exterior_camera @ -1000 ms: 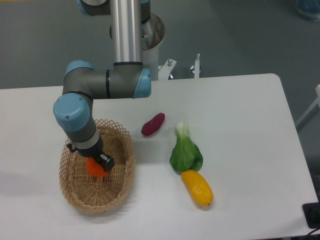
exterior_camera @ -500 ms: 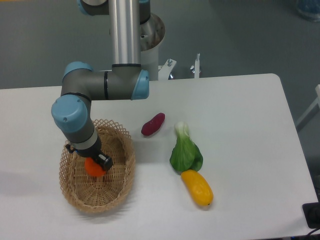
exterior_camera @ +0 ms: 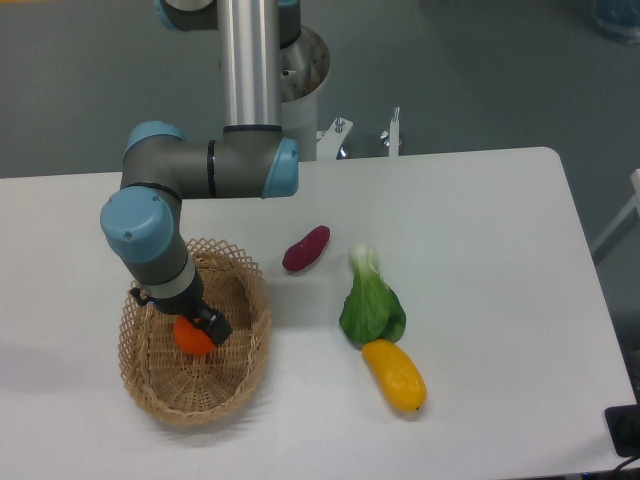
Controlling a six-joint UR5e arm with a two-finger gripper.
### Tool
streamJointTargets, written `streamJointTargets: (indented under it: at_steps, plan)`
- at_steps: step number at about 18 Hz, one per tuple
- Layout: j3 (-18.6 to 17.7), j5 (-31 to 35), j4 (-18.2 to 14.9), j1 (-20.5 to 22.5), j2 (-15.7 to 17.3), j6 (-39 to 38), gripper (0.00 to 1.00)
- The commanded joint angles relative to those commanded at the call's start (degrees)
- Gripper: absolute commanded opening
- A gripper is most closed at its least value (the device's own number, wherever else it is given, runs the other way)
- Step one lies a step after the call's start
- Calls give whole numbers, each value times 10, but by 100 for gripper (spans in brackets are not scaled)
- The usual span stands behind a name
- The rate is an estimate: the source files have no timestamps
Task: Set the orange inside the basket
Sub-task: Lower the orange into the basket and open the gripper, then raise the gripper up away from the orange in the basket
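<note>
The orange [exterior_camera: 192, 338] is a small bright-orange ball inside the oval tan wicker basket [exterior_camera: 245, 350] at the table's left front. My gripper [exterior_camera: 198, 330] reaches down into the basket from above and is open over the orange, with a dark finger [exterior_camera: 214, 325] crossing its right side. The arm's wrist hides the top of the fruit and the basket's back left rim. Whether the orange touches the basket floor cannot be told.
A purple-red sweet potato [exterior_camera: 306, 248] lies right of the basket. Further right are a green leafy vegetable [exterior_camera: 371, 300] and an elongated yellow fruit [exterior_camera: 394, 375]. The arm's grey base column [exterior_camera: 250, 60] stands at the table's back edge.
The arm and the orange have stayed in nearly the same place inside the basket. The other items have not moved.
</note>
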Motion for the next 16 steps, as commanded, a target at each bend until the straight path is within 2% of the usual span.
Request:
streamJointTargets:
  at_steps: [5, 12, 16]
  plan:
    - [14, -7, -2, 20, 24, 3, 100]
    - [40, -8, -10, 36, 34, 8, 100]
    - [41, -8, -18, 38, 35, 27, 100]
